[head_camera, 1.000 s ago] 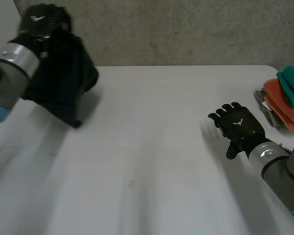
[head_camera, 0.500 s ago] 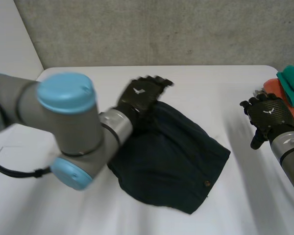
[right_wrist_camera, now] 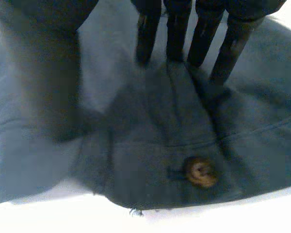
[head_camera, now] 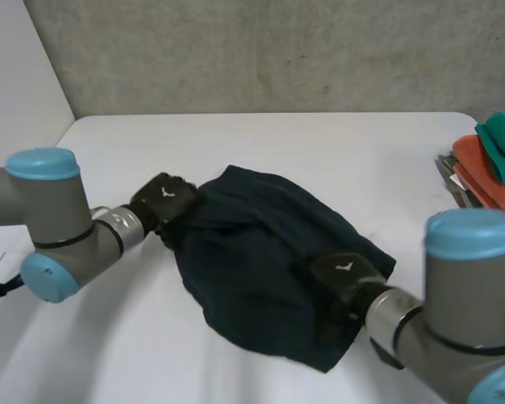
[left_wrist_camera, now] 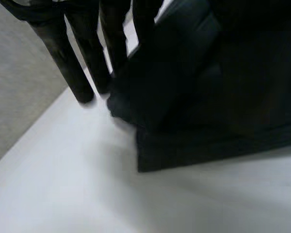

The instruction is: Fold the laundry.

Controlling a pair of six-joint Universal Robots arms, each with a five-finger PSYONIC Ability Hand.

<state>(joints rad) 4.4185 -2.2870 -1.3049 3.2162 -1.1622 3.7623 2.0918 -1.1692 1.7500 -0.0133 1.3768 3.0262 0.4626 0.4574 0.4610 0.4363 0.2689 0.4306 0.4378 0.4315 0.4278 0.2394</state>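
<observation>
A dark navy garment (head_camera: 261,252) lies crumpled in the middle of the white table (head_camera: 320,143). My left hand (head_camera: 162,200) rests at its left edge. In the left wrist view its straight fingers (left_wrist_camera: 72,58) stand on the table right beside the bunched cloth (left_wrist_camera: 208,87), with nothing pinched. My right hand (head_camera: 343,273) lies flat on the garment's near right corner. Seen from the right wrist, its fingers (right_wrist_camera: 174,29) are straight and press down on the cloth (right_wrist_camera: 160,116), just behind a brown button (right_wrist_camera: 200,171) near the hem.
A stack of folded orange and teal cloths (head_camera: 497,164) sits at the table's right edge. A concrete wall runs behind the table. The table's far left corner (head_camera: 76,122) is near my left arm.
My left hand brought the dark garment from the far left, let it go on the table's middle and moved to its left edge. My right hand came in from the right onto the near right corner.
</observation>
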